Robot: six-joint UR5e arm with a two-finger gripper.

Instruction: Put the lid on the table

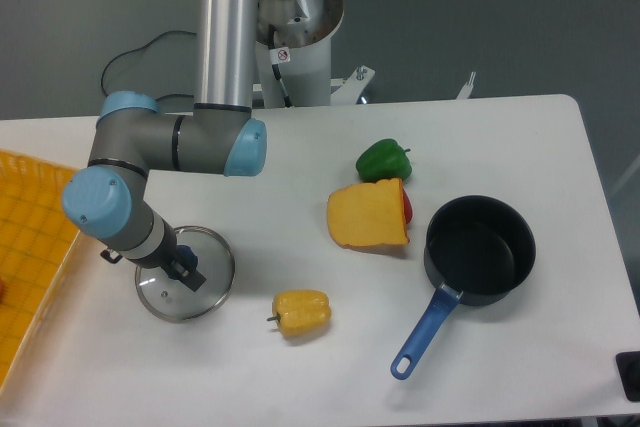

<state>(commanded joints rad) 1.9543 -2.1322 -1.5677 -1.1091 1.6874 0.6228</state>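
The lid [186, 273] lies low over the table [300, 157], directly under the gripper [185, 269], which appears clamped on its knob, though the fingers are mostly hidden. Released tilted, its rim could skid toward the yellow pepper [301, 313] just right of the gripper, or the tray [30, 247] at left.

lid [186, 273]: flat on worktop [300, 367], left of yellow pepper [301, 313]
gripper [183, 269]: at the lid's centre knob
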